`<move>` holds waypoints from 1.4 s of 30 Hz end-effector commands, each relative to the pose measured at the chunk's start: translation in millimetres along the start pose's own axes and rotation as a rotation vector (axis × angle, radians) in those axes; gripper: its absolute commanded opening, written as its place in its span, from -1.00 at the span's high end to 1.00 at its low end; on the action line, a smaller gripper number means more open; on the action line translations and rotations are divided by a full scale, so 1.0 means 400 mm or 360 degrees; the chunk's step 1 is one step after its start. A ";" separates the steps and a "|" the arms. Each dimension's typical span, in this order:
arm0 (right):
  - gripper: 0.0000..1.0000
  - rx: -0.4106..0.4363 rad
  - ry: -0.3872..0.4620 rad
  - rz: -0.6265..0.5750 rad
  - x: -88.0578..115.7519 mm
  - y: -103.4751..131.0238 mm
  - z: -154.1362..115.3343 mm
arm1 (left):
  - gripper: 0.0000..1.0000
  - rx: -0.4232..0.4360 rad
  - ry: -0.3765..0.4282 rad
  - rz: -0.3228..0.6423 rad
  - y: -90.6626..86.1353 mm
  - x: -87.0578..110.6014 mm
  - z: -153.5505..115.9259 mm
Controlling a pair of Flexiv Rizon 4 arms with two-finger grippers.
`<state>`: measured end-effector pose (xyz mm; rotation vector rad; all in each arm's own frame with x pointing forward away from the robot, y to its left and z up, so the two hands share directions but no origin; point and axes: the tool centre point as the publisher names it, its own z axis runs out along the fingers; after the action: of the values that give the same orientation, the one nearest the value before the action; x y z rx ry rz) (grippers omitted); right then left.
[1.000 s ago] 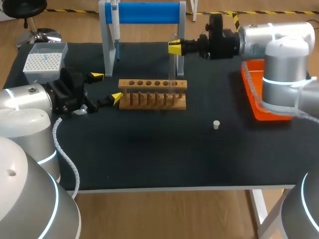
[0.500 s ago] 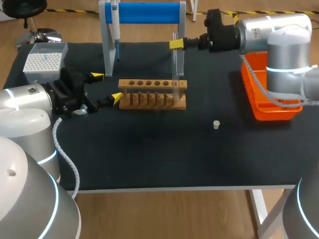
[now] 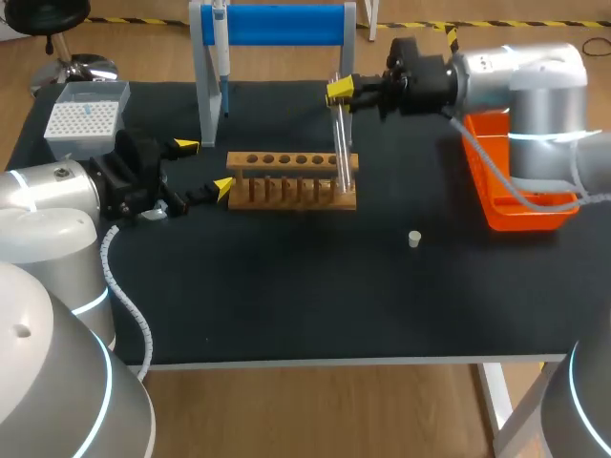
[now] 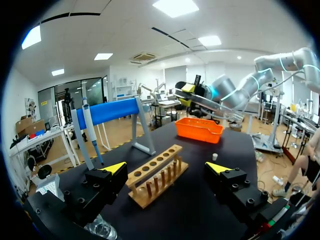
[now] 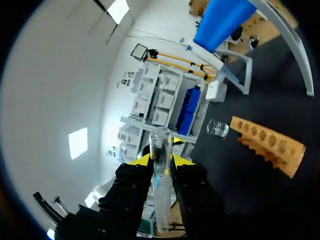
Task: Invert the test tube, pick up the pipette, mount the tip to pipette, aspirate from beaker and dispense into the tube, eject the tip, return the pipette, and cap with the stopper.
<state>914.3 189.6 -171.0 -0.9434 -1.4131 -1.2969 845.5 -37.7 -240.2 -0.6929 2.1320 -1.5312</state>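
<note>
My right gripper point(image 3: 341, 93) is shut on a clear test tube point(image 3: 342, 138), which hangs tilted over the right end of the wooden rack point(image 3: 286, 181). In the right wrist view the tube point(image 5: 161, 190) runs between the yellow fingertips of that gripper point(image 5: 161, 159), with the rack point(image 5: 267, 145) and a glass beaker point(image 5: 218, 128) ahead. My left gripper point(image 3: 203, 167) stands open just left of the rack, nothing in it; its wrist view has the rack point(image 4: 150, 182) ahead of the gripper point(image 4: 166, 167). The pipette point(image 3: 221, 48) hangs on the blue stand point(image 3: 277, 24). A small white stopper point(image 3: 414, 239) lies on the mat.
A tip box point(image 3: 86, 116) sits at the back left, behind my left arm. An orange tray point(image 3: 516, 191) lies at the right edge, under my right arm. The front half of the black mat holds only the stopper.
My right wrist has turned with the tube in it: the tube stood upright above the rack's right end and now leans, its lower end swung to the right. The left arm has not moved.
</note>
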 end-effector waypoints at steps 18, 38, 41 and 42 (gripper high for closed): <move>1.00 0.0033 -0.0043 0.0426 -0.044 0.004 -0.006 | -1.00 0.0005 -0.0006 0.0002 0.003 0.002 0.001; 1.00 0.0011 -0.0060 0.0417 -0.043 0.004 -0.006 | -1.00 0.0380 -0.0045 0.0429 -0.023 0.018 -0.003; 1.00 0.0011 -0.0060 0.0417 -0.043 0.004 -0.006 | -1.00 0.0607 0.0042 0.0725 -0.034 0.042 0.001; 1.00 0.0011 -0.0060 0.0417 -0.043 0.004 -0.006 | -1.00 0.0648 0.0061 0.0812 -0.038 0.048 0.002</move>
<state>920.5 189.2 -188.6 -1.1101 -1.2703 -1.0844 842.2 -53.7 -217.1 -0.4544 2.0838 -1.5136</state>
